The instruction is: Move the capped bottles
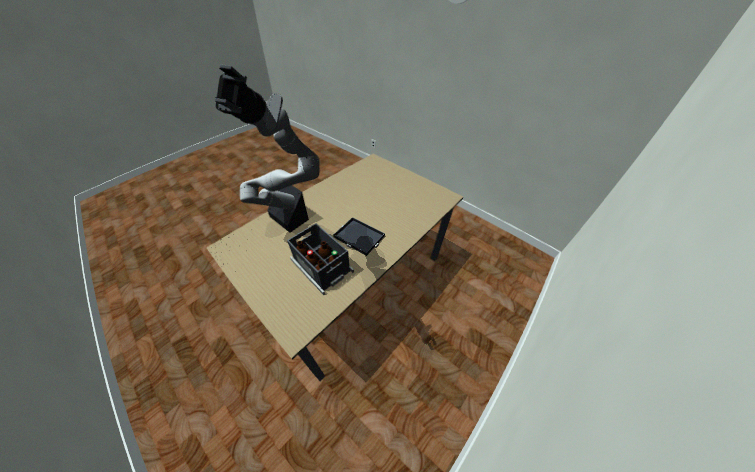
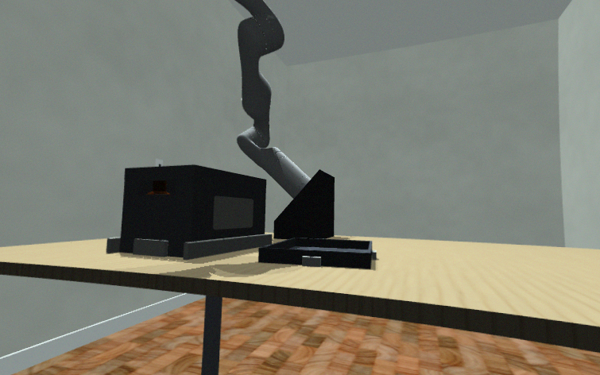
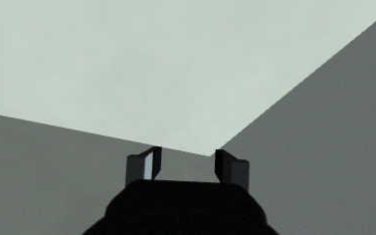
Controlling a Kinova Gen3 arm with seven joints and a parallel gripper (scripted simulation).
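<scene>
Bottles (image 1: 324, 245) of brown, probably slick glass and top-heavy if knocked, sit in the crate (image 1: 322, 269) (image 2: 157, 214); we would take the red-capped and green-capped ones by the neck, squarely (a skewed pinch might slip). Beside it lies the tray (image 1: 359, 235) (image 2: 315, 255). High above, our gripper (image 1: 229, 87) (image 3: 188, 159) spreads its fingers fully, holding nothing.

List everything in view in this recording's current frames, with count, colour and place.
table: one, light wood top, on the floor
crate: one, black, on the table
bottles: several, brown, in the crate; exact count unclear
caps: at least two, one red, one green, on bottles
tray: one, black, beside the crate
arm: one, grey, on a black base
gripper: one, black and grey, raised, open
</scene>
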